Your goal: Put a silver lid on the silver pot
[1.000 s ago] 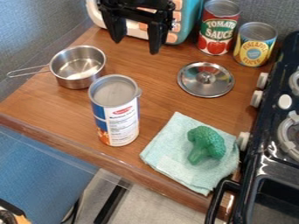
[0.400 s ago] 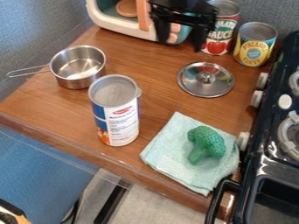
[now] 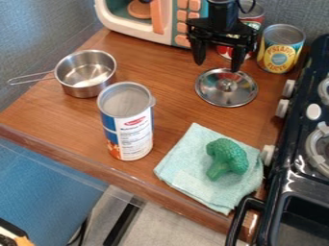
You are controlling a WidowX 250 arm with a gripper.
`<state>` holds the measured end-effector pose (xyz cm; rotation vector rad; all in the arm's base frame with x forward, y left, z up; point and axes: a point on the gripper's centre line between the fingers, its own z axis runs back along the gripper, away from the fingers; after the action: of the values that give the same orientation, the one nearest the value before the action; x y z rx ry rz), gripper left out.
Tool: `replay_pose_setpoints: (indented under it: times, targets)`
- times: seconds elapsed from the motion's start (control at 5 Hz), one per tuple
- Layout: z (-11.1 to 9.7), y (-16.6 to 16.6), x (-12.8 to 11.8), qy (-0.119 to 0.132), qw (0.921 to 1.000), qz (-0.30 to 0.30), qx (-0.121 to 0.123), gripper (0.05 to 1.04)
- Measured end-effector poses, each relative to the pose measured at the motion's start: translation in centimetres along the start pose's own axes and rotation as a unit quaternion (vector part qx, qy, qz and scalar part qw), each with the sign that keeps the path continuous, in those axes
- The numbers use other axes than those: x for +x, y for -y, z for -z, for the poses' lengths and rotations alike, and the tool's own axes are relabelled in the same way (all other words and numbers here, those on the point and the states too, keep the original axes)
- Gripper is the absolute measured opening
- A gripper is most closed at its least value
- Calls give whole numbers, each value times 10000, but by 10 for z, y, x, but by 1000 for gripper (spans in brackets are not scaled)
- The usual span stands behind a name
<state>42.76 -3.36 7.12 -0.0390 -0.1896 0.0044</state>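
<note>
Lid (image 3: 226, 88) (knob up) below claw (image 3: 218, 67)

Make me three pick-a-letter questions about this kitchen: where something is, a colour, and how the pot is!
1. Where is the toy broccoli?
A) On the stove
B) On the cloth
C) Inside a can

2. What colour is the cloth?
A) Red
B) Black
C) Pale blue-green

3. How is the silver pot?
A) Uncovered
B) Covered
C) Upside down

Answers:
1. B: the cloth lies right under the broccoli.
2. C: its whole top looks pale blue-green.
3. A: its inside shows, and the silver lid lies apart on the counter.
</note>
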Motion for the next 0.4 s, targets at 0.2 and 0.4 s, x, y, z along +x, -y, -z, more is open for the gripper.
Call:
replay_pose_setpoints:
  times: [0.2,0.4]
  targets:
    - [18,13,0,-145,9998,147,-42,1001]
    - [23,16,-3,-216,9996,160,-55,1001]
